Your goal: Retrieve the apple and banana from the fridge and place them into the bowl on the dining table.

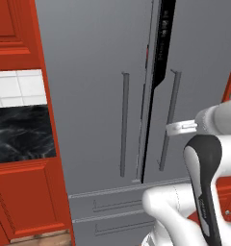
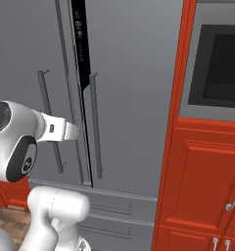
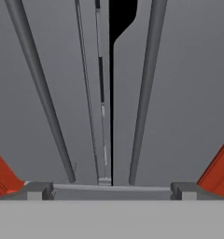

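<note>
The grey fridge [image 1: 98,96] [image 2: 129,98] [image 3: 188,93] stands right in front of me. A thin dark gap runs between its two doors with a black control panel beside it at the top. Two long bar handles flank that gap, the left handle [image 1: 123,125] [image 3: 39,93] and the right handle [image 1: 169,120] [image 2: 96,127] [image 3: 144,93]. My gripper [image 3: 111,191] [image 1: 170,128] [image 2: 74,131] is open wide with nothing between its fingers. It points at the doors at mid-handle height, a short way off them and roughly centred on the gap. The apple, banana, bowl and dining table are out of view.
Red cabinets and a black marble counter [image 1: 21,134] under white tiles adjoin the fridge on the left. On the right, a red cabinet column holds a built-in oven [image 2: 217,63] above doors with silver handles [image 2: 232,193]. The fridge's lower drawers [image 1: 112,206] lie below the doors.
</note>
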